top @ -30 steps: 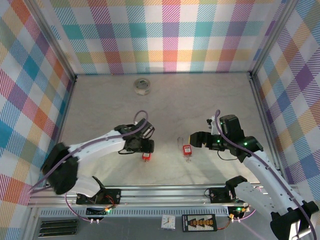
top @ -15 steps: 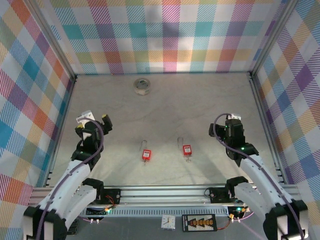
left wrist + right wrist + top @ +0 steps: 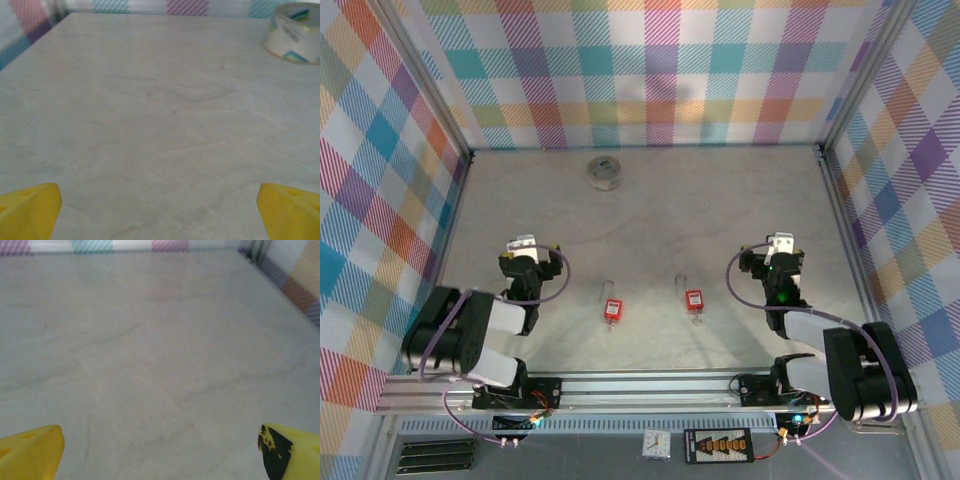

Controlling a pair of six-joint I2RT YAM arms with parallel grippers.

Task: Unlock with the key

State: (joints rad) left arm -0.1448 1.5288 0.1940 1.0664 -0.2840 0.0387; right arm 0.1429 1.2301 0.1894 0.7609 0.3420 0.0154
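Left gripper [image 3: 532,262] and right gripper [image 3: 773,262] are wide, empty. Left padlock [image 3: 612,309] and right padlock [image 3: 694,298] lie between them, one nearer each, shackles pointing away.

Arms folded low by bases; left pincer [image 3: 528,256], right pincer [image 3: 775,252] both jaws spread wide.

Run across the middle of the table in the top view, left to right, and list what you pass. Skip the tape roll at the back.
left gripper → left padlock → right padlock → right gripper
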